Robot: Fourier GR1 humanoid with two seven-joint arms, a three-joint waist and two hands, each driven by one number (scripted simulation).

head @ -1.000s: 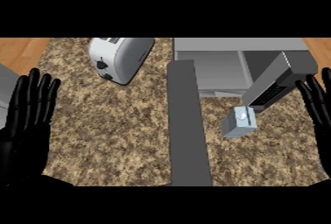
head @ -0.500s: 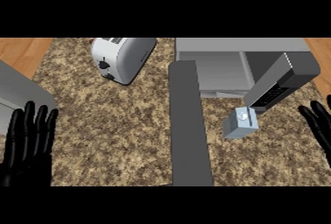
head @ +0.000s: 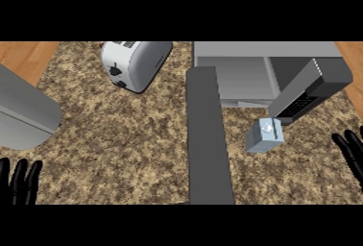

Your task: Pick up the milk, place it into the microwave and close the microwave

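The milk point(head: 265, 136) is a small grey-blue carton with a round cap, standing on the speckled counter just in front of the microwave. The microwave point(head: 266, 72) is grey, at the back right, its cavity showing and its door point(head: 309, 91) swung open toward the carton. Only the straight fingers of my right hand point(head: 352, 153) show at the right edge, right of the carton and apart from it. My left hand point(head: 20, 184) shows at the lower left corner, fingers straight and upward, holding nothing.
A silver toaster point(head: 135, 62) lies at the back, left of the microwave. A long dark grey bar point(head: 208, 139) runs from the microwave toward the front. A grey slab point(head: 21, 115) enters at the left edge. Wooden floor shows past the counter's corners.
Both hands have drawn back toward the lower edge, so less of them shows. The grey slab at the left has come further into view. The milk has not moved.
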